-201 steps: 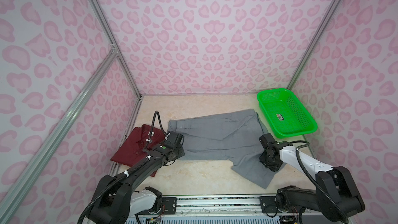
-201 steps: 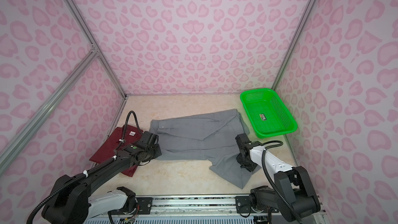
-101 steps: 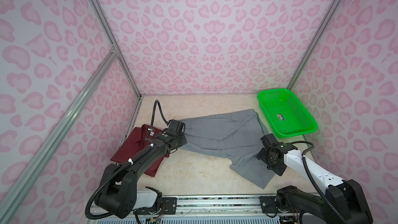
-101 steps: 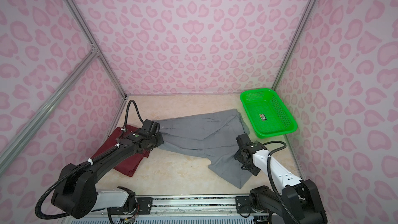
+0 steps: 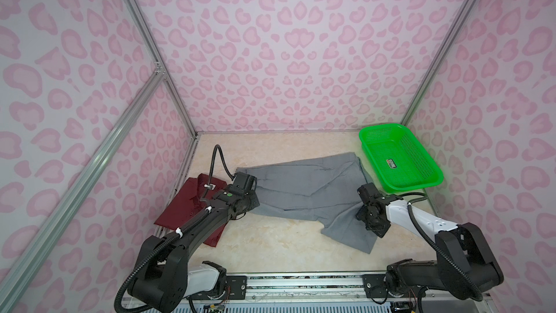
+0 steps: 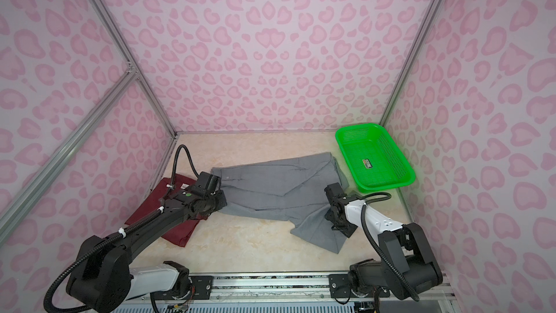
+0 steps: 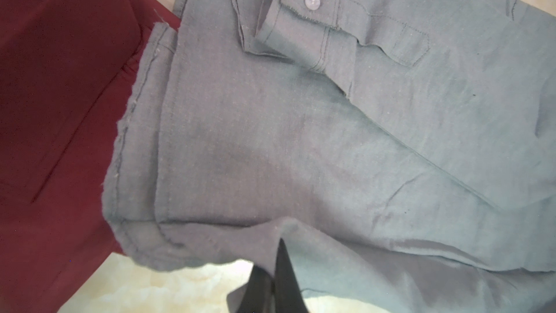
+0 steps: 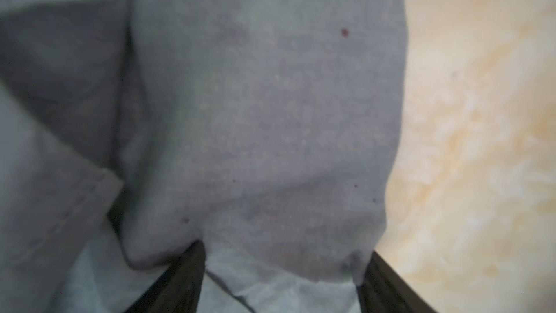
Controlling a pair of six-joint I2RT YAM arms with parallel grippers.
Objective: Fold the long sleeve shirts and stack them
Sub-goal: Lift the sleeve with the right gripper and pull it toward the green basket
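Logging cloth state first. The grey shirt (image 5: 301, 188) lies spread over the middle of the surface (image 5: 270, 245), partly folded, with one flap trailing toward the near edge. Its left hem touches the maroon shirt (image 5: 186, 206), which lies flat by the left wall. The green basket (image 5: 433, 180) sits at the far right with no shirt in it.

The left end effector (image 7: 275, 272) is closed and pinches grey cloth close to that left hem. The right end effector (image 8: 285, 260) has its jaws apart with a grey fold lying loose between them (the wrist view is blurred, so we read this cautiously).

We judge the fabric to be thin, light and limp. It should sag from any single hold and slide easily on the smooth surface. The best holds look like the stitched hems and corners, pinching through all layers, one at each end of the fold line.
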